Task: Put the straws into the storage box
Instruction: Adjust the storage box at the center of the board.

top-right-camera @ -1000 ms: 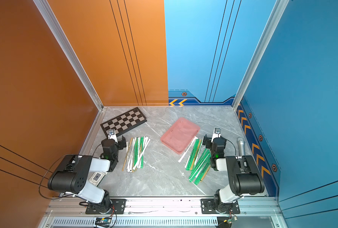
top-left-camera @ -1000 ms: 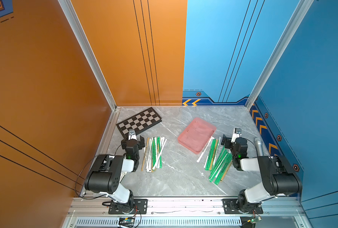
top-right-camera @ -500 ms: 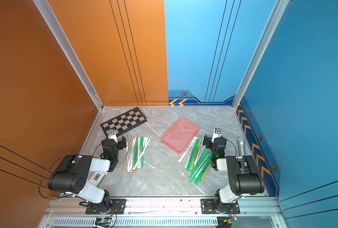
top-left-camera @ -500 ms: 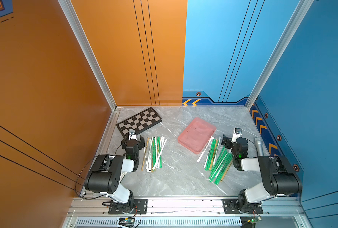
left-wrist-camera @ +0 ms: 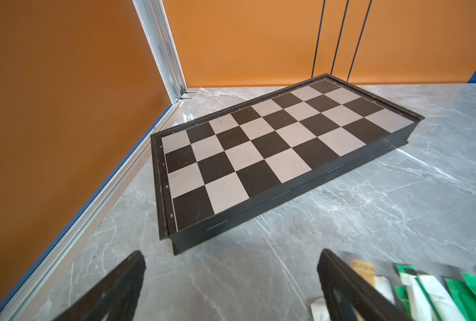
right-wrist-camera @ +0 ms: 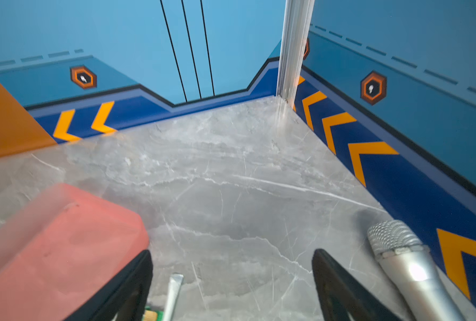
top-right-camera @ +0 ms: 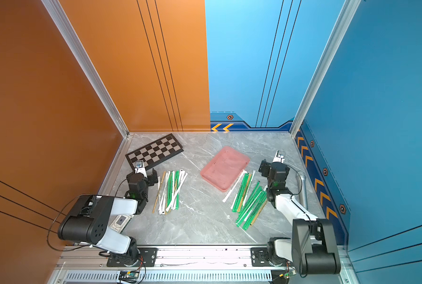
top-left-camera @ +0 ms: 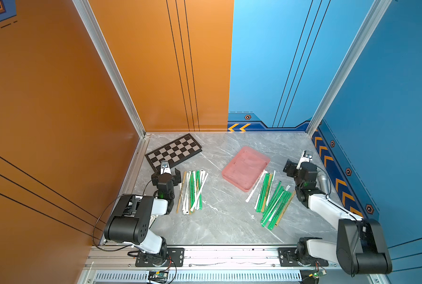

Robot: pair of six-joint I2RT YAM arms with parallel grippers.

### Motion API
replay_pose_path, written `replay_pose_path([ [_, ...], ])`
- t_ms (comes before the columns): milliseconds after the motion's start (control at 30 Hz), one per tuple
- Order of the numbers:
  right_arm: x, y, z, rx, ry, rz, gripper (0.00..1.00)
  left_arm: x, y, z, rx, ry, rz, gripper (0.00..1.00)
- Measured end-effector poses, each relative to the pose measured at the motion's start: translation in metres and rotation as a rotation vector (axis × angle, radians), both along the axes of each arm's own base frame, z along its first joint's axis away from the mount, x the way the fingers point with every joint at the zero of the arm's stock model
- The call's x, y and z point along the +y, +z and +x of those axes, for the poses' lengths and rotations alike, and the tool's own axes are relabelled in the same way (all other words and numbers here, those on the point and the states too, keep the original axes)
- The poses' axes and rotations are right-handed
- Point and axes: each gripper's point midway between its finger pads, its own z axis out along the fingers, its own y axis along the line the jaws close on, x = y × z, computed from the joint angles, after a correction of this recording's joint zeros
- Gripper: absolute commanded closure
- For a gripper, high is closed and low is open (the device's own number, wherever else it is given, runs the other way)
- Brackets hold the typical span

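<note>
The straws lie in two loose piles on the grey marble table: one pile beside my left gripper, a larger pile beside my right gripper. They are green, white and tan. The pink storage box sits between the piles, empty, and the right pile's far ends touch its near rim. In the left wrist view my left gripper stands open over bare table, with straw ends beside one finger. My right gripper is open; a white straw tip lies between its jaws beside the box.
A black-and-grey chequered board lies at the back left, just beyond my left gripper. A silver microphone lies along the right wall next to my right arm. Orange and blue walls enclose the table on three sides.
My right gripper has shifted a little towards the back right corner. The left arm, the straws and the box have not moved.
</note>
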Motion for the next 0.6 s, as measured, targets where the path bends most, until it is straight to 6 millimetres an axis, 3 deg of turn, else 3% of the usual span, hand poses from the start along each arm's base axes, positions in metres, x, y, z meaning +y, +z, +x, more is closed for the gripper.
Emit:
replay_pose_path([
  [67,0.002,0.027,0.002,-0.02,-0.005,0.04,0.15,-0.002,-0.001,0.0,0.006,-0.004,0.008,0.01],
  [167,0.013,0.041,0.0,0.012,0.013,0.094,0.17,-0.004,0.006,-0.004,0.037,-0.004,0.025,0.01],
  [267,0.033,0.032,-0.001,0.105,0.057,0.142,0.17,-0.009,0.047,-0.003,-0.025,-0.018,0.04,0.01],
  [433,0.069,0.006,0.002,0.295,0.112,0.214,0.28,-0.037,0.127,-0.02,-0.183,-0.075,0.03,0.01],
  [600,0.109,-0.024,-0.001,0.469,0.175,0.266,0.37,-0.075,0.158,-0.028,-0.152,-0.179,-0.007,0.01],
])
